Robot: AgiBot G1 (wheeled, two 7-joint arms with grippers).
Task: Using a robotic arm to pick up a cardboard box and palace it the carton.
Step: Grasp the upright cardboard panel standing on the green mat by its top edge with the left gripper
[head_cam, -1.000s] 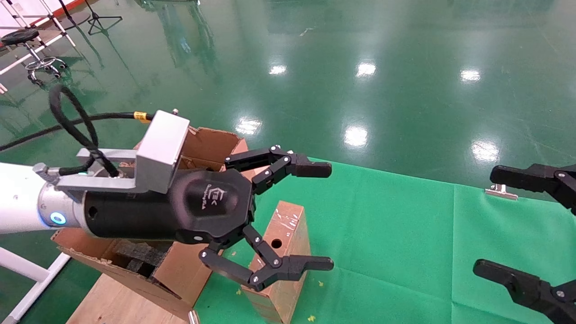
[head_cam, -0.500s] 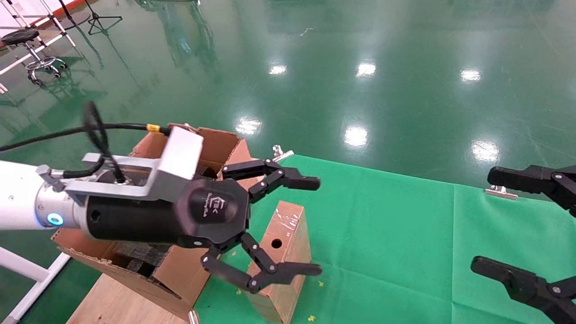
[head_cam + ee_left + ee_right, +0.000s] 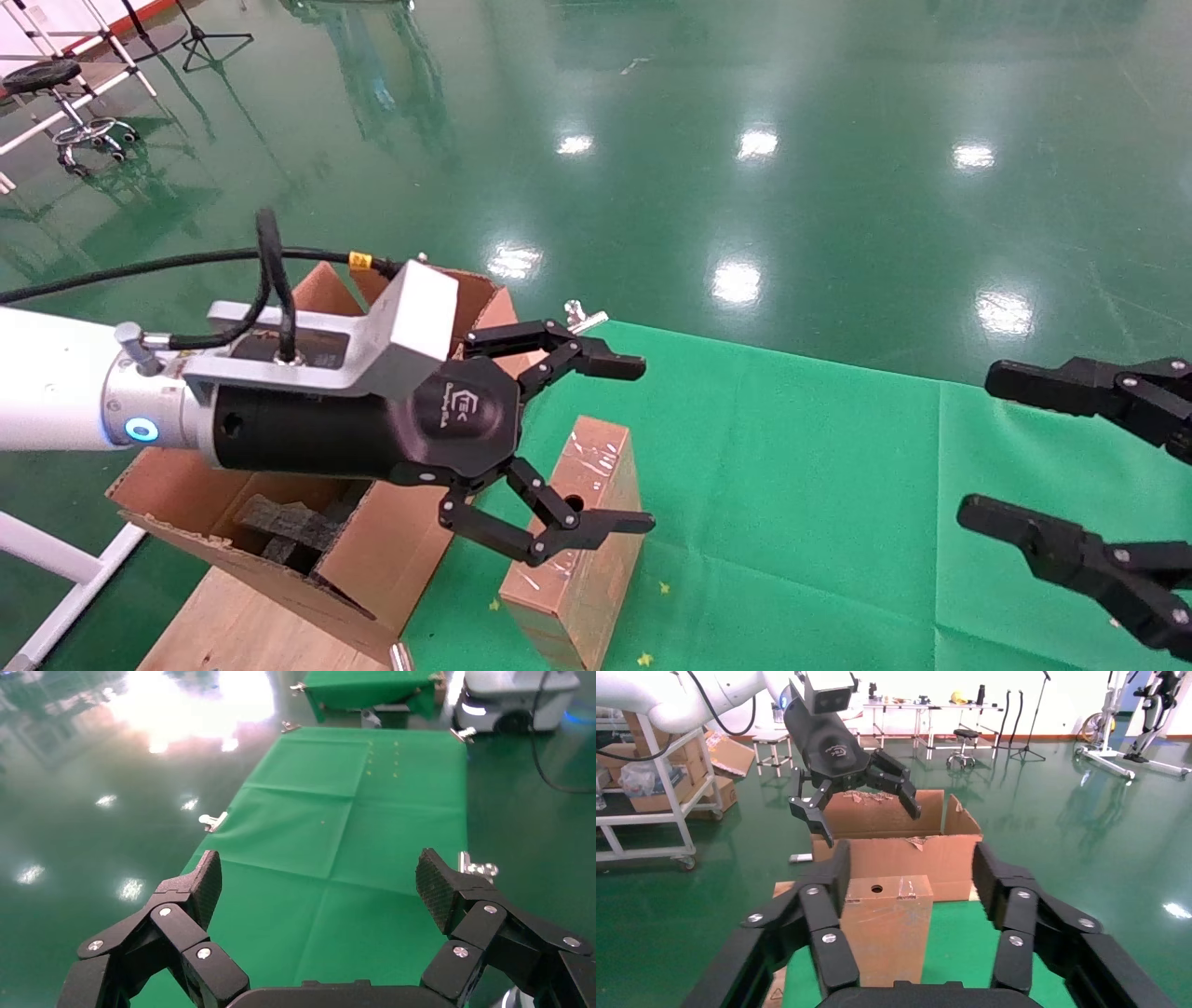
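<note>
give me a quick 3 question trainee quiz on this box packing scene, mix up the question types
1. True or false: the left end effector is shut on the cardboard box.
2. Multiple choice: the cardboard box stands on A) the bare floor, B) the green cloth, C) inside the carton.
3. Fill in: the round hole is in the ____ face of the cardboard box.

Key
1. False: it is open, with nothing between its fingers.
2. B, beside the carton, which holds black foam pieces.
3. Top. The right end effector, also open, hangs at the right.
</note>
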